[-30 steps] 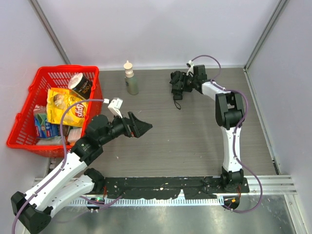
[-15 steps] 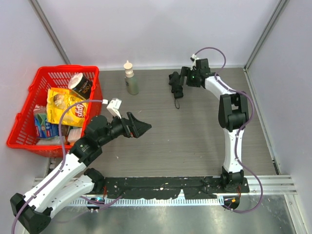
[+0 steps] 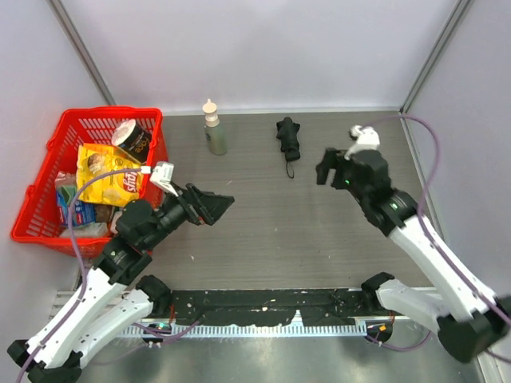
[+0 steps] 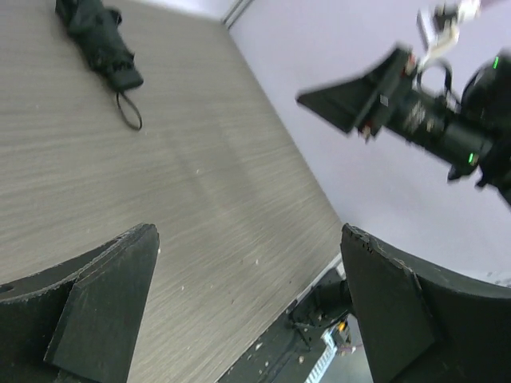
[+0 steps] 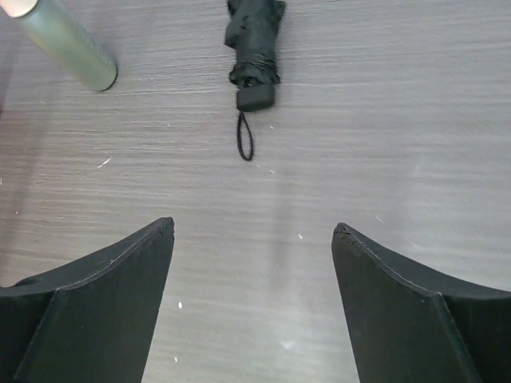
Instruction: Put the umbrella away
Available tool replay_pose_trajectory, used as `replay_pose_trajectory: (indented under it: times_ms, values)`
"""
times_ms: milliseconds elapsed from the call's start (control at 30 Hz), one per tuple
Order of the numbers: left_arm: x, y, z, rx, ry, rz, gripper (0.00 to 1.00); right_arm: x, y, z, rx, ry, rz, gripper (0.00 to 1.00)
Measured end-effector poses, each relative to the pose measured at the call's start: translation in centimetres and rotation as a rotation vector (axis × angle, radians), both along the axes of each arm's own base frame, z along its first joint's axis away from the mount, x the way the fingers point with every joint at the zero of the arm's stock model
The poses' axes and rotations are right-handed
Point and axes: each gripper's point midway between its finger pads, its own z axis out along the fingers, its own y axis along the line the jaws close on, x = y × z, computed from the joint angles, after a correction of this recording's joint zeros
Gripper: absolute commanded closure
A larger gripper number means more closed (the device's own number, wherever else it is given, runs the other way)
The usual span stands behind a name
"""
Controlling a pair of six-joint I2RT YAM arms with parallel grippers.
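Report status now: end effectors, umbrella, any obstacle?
Left end effector open, empty. Right end effector open, empty, short of the umbrella. Umbrella folded, lying on table. Path clear; bottle stands aside.

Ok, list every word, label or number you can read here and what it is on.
Yellow bag in the red basket: red logo, too blurred to read.
Dark tub: label too small to read.
Blue packet: print too small to read.
Bottle, umbrella: no text visible.

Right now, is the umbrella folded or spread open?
Folded. The umbrella lies flat on the table as a short black bundle, and its wrist loop trails from one end.
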Motion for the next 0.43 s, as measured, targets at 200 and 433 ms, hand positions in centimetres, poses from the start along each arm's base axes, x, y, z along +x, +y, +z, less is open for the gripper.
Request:
replay_pose_trajectory:
  times_ms: [200,433]
  values:
    - [-1.5,3.0,6.1,-0.093,-0.172,0.084,0.00,-8.5,-5.0,4.6,0.104,-0.183,-0.047,0.16]
    - [-5.3,8.3,13.8,-0.215,-0.413,0.202,0.00,-17.5,-9.3,17.4,0.310,-0.616,-0.026,0.15]
